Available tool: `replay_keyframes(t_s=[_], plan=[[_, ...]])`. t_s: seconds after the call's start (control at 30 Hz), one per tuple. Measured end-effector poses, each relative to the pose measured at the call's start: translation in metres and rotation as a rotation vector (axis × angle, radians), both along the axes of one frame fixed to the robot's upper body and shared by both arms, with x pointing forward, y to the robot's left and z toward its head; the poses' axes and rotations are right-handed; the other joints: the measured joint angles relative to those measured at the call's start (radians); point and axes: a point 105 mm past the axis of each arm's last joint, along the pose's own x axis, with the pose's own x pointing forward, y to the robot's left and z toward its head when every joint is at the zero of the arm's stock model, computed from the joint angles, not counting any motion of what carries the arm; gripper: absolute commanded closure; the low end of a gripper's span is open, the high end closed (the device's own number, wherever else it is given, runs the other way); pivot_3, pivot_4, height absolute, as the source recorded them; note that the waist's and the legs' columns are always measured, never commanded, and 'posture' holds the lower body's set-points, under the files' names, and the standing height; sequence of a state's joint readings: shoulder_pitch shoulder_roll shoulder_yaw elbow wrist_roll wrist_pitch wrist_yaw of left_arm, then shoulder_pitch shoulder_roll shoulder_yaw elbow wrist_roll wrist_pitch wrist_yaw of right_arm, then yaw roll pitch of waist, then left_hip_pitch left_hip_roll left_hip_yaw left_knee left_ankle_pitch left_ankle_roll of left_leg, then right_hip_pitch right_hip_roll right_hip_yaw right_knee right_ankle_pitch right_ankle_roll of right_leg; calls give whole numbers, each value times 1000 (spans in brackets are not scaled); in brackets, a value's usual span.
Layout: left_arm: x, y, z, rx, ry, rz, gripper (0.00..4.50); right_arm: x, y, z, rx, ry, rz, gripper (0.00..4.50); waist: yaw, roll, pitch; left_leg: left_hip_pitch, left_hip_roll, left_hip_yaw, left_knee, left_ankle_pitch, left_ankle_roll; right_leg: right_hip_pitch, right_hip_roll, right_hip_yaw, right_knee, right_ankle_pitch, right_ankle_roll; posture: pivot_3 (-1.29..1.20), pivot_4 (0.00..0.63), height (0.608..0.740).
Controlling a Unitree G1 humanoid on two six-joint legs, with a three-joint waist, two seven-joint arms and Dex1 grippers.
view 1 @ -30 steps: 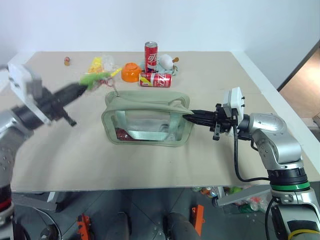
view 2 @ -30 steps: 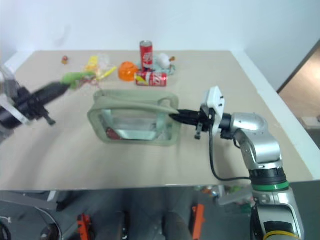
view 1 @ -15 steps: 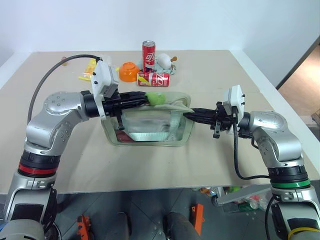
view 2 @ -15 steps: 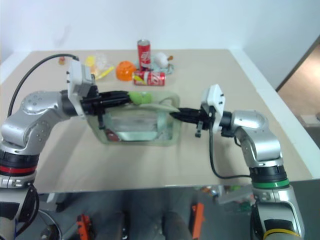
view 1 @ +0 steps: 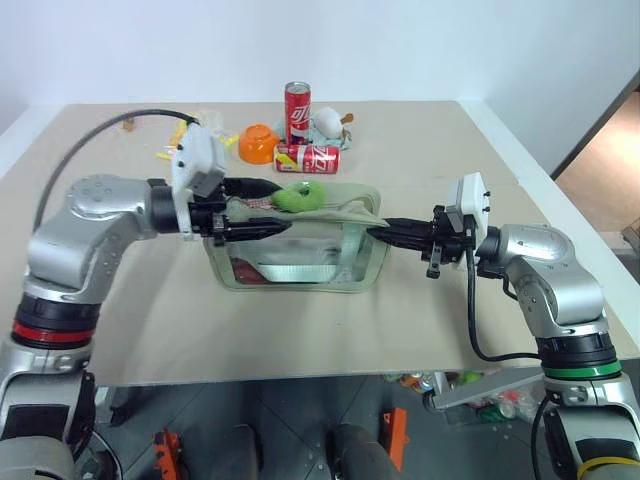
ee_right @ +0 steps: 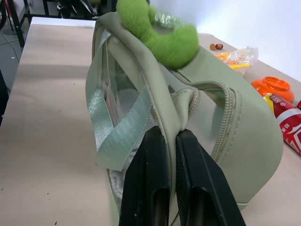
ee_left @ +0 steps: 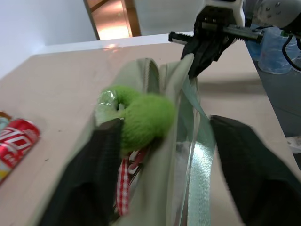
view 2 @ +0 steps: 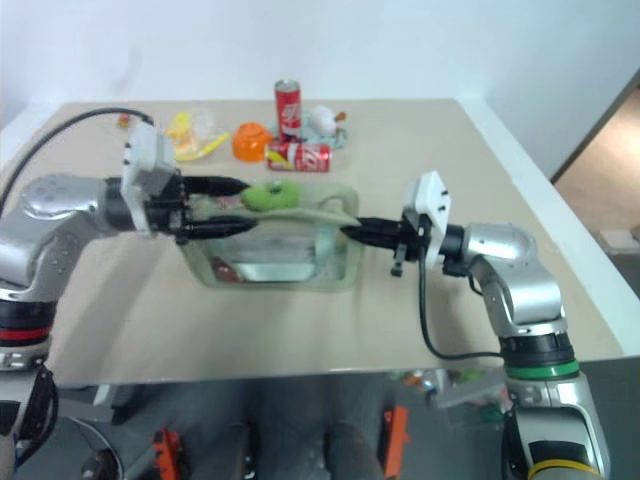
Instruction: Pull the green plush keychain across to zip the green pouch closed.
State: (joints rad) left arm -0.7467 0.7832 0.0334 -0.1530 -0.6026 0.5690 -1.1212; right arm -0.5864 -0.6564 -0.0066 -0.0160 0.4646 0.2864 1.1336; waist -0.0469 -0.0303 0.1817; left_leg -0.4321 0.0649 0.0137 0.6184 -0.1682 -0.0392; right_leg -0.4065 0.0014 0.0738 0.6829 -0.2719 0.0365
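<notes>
- The right gripper (ee_right: 167,155) has its two black fingers pressed together on a fold of fabric at the right end of the green pouch (view 1: 300,262).
- The left gripper (ee_left: 162,155) has its fingers spread wide, one on each side of the pouch's top; the green plush keychain (view 1: 300,196) lies between them, touching one finger (ee_left: 94,165), not clamped.
- The pouch sits near the middle of the tabletop (view 1: 150,320), its long axis running parallel to the front edge, from one gripper toward the other.
- The keychain rests on the pouch's top, near its middle, its length lying along the zip line.
- The keychain is fuzzy, lime-green and curved like a bean; the pouch is matte sage fabric, boxy, with clear plastic sides and a woven strap.
- The left wrist view shows a red-and-white checked ribbon on top of the pouch.
- The head views show two red soda cans (view 1: 301,110), one upright and one lying, and an orange bowl (view 1: 259,142) toward the far edge.
</notes>
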Motion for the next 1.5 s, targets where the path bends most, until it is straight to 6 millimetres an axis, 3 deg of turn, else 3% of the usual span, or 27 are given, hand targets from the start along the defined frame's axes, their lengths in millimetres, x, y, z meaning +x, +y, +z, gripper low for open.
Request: replay_keyframes(t_s=[0.1,0.23,0.53,0.77,1.1,1.13,1.23,1.27,1.33,1.5], plan=[[-14,14,6,7,2,34,545,1,1,1,-1,-5,6,4500,-1,0,0,0,0,0,0,0,0,0,0,0,0,0,0,0,150,740],[-24,26,-6,-35,62,123,545,1,1,1,-2,-3,17,4500,-1,0,0,1,0,1,0,0,0,1,-1,0,0,0,0,0,150,740],[-17,58,-43,-140,126,420,545,3,0,0,3,1,18,4500,1,0,0,2,0,0,1,1,0,2,-1,0,1,1,1,0,150,740],[-12,58,-50,-195,107,458,545,3,0,0,3,0,18,4500,1,0,0,2,0,1,1,1,0,1,-1,0,1,1,0,0,150,740],[-3,44,-52,-229,94,414,4172,0,0,0,-8,-6,15,4500,1,0,0,1,0,1,0,1,0,1,-1,0,1,1,-1,0,150,740],[-3,44,-53,-228,96,411,4430,0,0,0,-8,-3,15,4500,1,0,0,1,0,1,0,1,0,1,-1,0,0,1,-1,0,150,740],[-3,44,-53,-228,97,406,4478,-1,0,1,8,38,17,4500,1,0,0,1,0,1,1,1,0,1,-1,0,1,1,-1,0,150,740],[-3,44,-53,-228,97,403,4500,-1,0,1,13,60,19,3785,1,0,0,1,0,1,1,1,0,1,-1,0,1,1,-1,0,150,740],[-3,44,-54,-229,98,398,4500,-2,0,6,6,74,23,3146,1,0,0,1,0,1,1,1,0,1,-1,0,1,1,-1,0,150,740],[-3,43,-55,-225,99,390,4500,2,16,62,16,-83,62,1395,-1,0,0,2,1,1,1,1,0,1,0,0,1,1,0,0,150,740]])
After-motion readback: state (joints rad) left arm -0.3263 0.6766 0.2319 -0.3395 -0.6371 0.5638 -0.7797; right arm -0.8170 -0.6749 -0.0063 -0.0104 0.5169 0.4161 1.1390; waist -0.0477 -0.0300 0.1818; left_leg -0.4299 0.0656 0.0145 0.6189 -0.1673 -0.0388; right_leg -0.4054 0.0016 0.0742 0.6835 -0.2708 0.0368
